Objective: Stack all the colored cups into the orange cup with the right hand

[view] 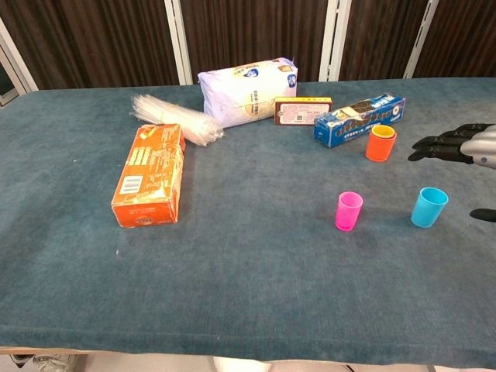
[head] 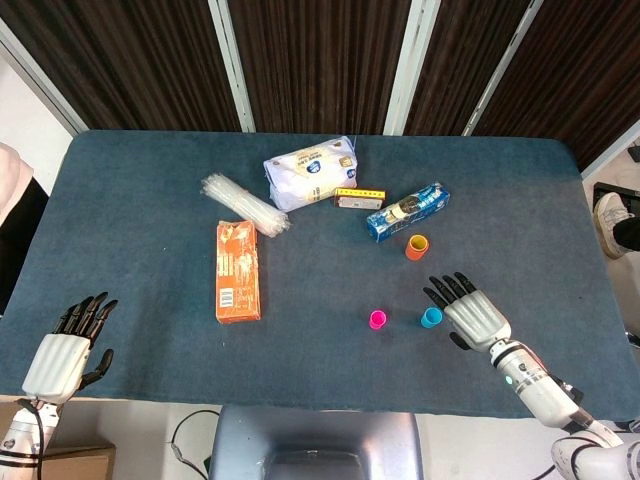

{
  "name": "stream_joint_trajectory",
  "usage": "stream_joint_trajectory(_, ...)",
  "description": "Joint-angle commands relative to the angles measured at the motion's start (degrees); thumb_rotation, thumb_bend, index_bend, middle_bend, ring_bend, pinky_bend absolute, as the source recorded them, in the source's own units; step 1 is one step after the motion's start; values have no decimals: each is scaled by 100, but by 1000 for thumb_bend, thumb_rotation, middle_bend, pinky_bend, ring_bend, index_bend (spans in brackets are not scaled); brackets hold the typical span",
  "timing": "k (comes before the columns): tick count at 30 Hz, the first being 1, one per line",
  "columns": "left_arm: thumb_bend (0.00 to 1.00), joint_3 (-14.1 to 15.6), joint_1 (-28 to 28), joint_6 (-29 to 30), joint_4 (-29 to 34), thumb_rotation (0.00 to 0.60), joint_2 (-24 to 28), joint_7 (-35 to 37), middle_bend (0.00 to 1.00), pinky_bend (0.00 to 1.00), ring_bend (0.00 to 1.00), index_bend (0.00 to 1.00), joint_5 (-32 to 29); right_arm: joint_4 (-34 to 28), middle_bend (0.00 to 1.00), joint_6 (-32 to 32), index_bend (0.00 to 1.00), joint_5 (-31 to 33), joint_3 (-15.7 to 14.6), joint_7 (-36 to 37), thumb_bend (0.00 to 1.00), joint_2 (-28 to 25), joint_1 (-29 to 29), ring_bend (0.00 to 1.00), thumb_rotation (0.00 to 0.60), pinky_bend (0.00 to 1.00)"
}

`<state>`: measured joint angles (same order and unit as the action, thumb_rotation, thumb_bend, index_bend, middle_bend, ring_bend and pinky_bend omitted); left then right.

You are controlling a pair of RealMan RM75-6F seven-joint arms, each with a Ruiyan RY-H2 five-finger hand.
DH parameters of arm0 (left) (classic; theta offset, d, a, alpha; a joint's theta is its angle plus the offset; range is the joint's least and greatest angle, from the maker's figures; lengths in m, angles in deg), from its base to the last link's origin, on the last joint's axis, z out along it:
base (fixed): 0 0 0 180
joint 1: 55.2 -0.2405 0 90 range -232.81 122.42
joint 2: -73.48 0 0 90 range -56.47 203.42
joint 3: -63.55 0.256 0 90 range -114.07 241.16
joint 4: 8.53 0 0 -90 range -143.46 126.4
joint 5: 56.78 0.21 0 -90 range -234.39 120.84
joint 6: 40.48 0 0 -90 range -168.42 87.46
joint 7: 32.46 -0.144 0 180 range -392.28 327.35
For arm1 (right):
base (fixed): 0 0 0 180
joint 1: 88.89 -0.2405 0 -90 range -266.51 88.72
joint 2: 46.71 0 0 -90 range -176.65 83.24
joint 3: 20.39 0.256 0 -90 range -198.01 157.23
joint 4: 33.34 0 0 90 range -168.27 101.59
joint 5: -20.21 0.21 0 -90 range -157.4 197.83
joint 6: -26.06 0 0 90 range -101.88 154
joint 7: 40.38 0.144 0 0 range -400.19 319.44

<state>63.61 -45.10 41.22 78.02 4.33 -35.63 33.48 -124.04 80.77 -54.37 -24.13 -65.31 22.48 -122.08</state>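
The orange cup (head: 416, 246) (view: 380, 144) stands upright near the blue snack box, with a yellow cup nested inside it. A pink cup (head: 377, 320) (view: 349, 211) and a blue cup (head: 431, 318) (view: 428, 207) stand side by side nearer the front edge. My right hand (head: 474, 314) (view: 463, 148) hovers open just right of the blue cup, fingers spread, holding nothing. My left hand (head: 66, 345) rests open at the front left corner, far from the cups; the chest view does not show it.
An orange carton (head: 238, 270) lies left of centre. A clear plastic packet (head: 245, 203), a white bag (head: 310, 172), a small brown box (head: 359, 198) and a blue snack box (head: 405, 211) line the back. The table's front edge (head: 320, 405) is well clear of the cups.
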Motion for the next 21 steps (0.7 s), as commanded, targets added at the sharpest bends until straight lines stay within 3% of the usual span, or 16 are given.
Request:
stream_joint_trajectory(1,448,1,-4,2,-2,600,4,11,0,127,0,0,-5,229,0,-183,222,94,100,61,445,224,-64,0,600,0)
stream_joint_trajectory(9,447,18,-36,90,19,600,29,10,0,127,0,0,54,503,0,-344,395,166,176,-42,445,491,-136,0,600,0)
stream_joint_trajectory(16,448,13,-40,99,5,600,24,4,0,127,0,0,51,616,0,-454,428,169,276,96,444,637,-206,0,600,0)
stream_joint_trajectory(21,448,16,-50,112,3,600,24,-2,0,128,0,0,54,685,0,-467,504,115,298,120,445,709,-231,0,600,0)
